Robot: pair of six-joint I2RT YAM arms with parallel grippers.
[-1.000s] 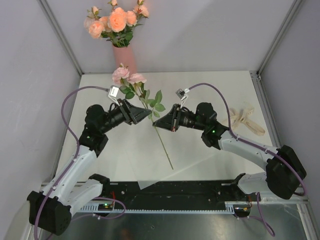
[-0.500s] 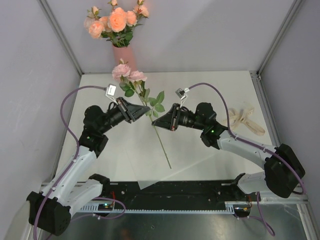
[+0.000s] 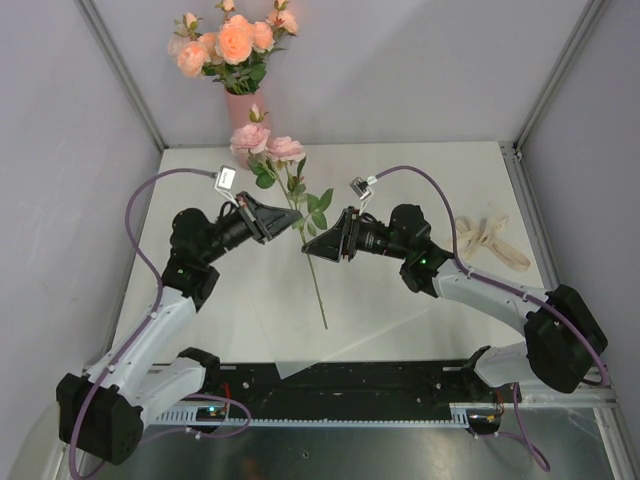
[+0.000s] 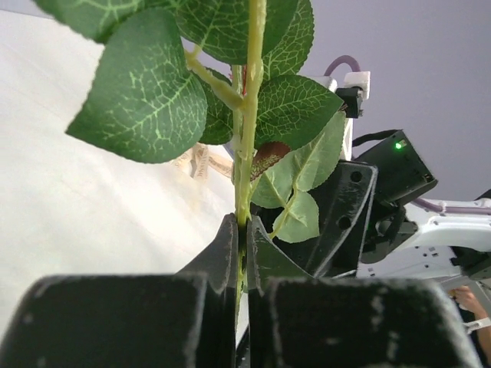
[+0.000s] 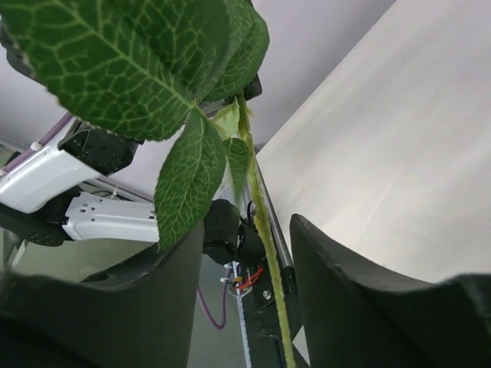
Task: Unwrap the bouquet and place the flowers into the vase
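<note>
Rose stem [image 3: 316,285] runs near-to-far, blooms [image 3: 265,145] toward the vase [image 3: 241,108].

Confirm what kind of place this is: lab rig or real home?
Most likely a lab test cell: white table boxed in by grey panels on metal posts, left arm and right arm bolted to a rail, with a vase of roses as props.
</note>
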